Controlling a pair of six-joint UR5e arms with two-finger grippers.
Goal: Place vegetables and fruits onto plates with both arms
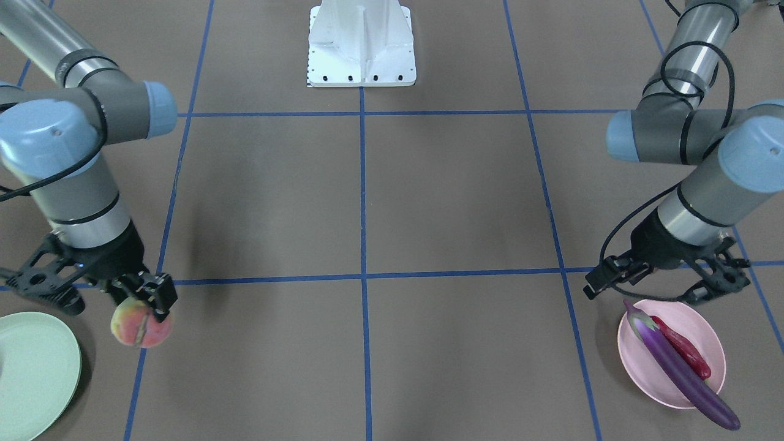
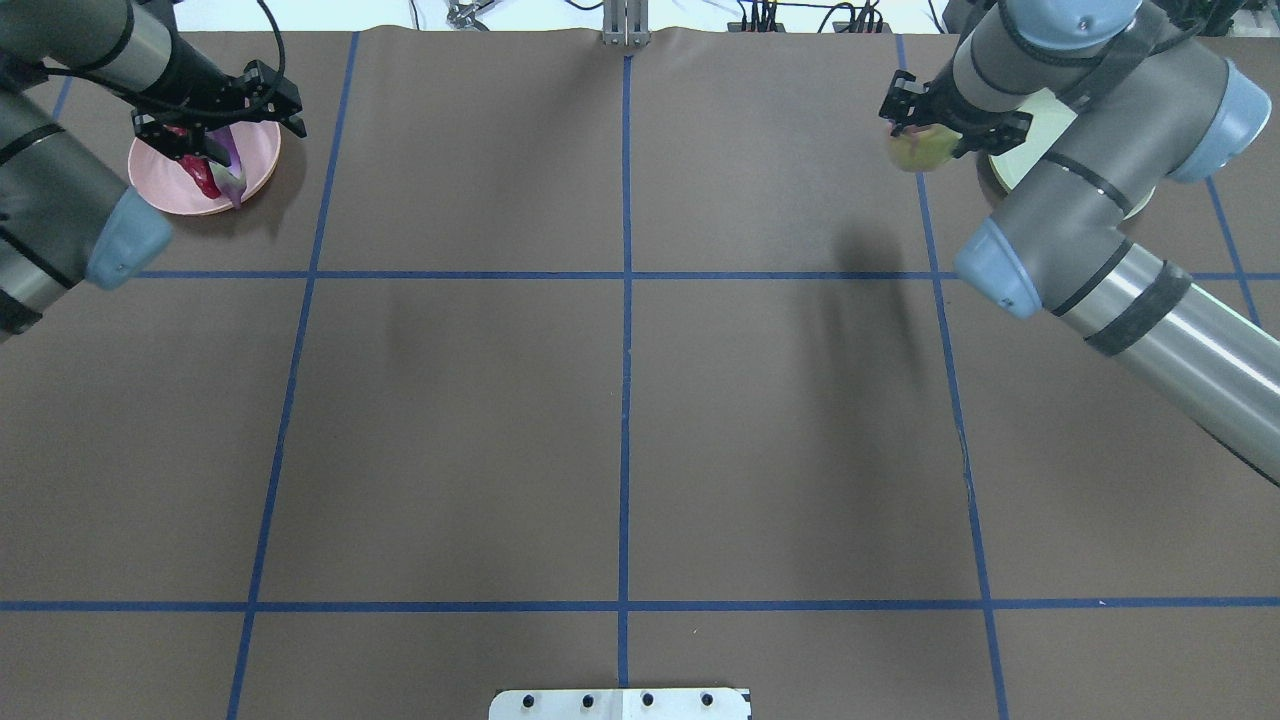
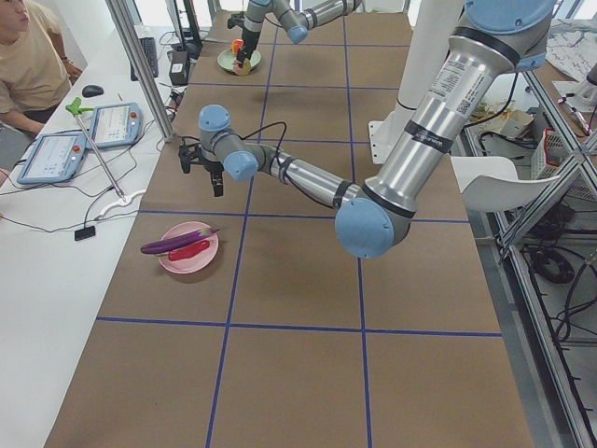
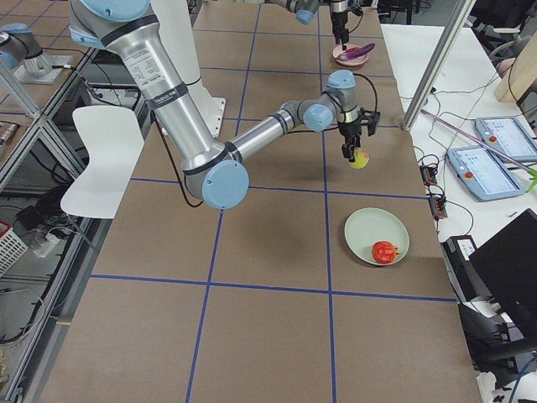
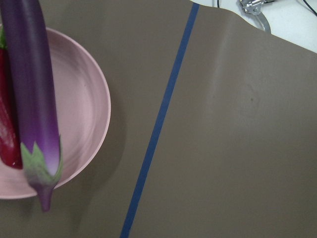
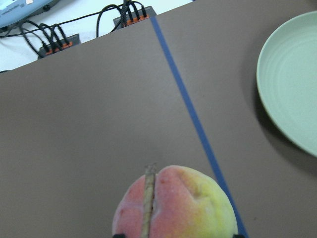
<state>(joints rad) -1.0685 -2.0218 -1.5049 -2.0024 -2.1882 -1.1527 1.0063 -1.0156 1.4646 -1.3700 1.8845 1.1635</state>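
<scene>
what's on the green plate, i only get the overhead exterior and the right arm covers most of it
observer: The exterior right view shows a pomegranate lying on the green plate, near its rim.
operator: is the peach over that plate yet
observer: No. In the front-facing view the peach hangs in the right pincer beside the plate, not over it.
operator: is the left pincer holding anything
observer: No. The front-facing view shows the left pincer open and empty above the pink plate. The eggplant and chili lie side by side on that plate.
</scene>
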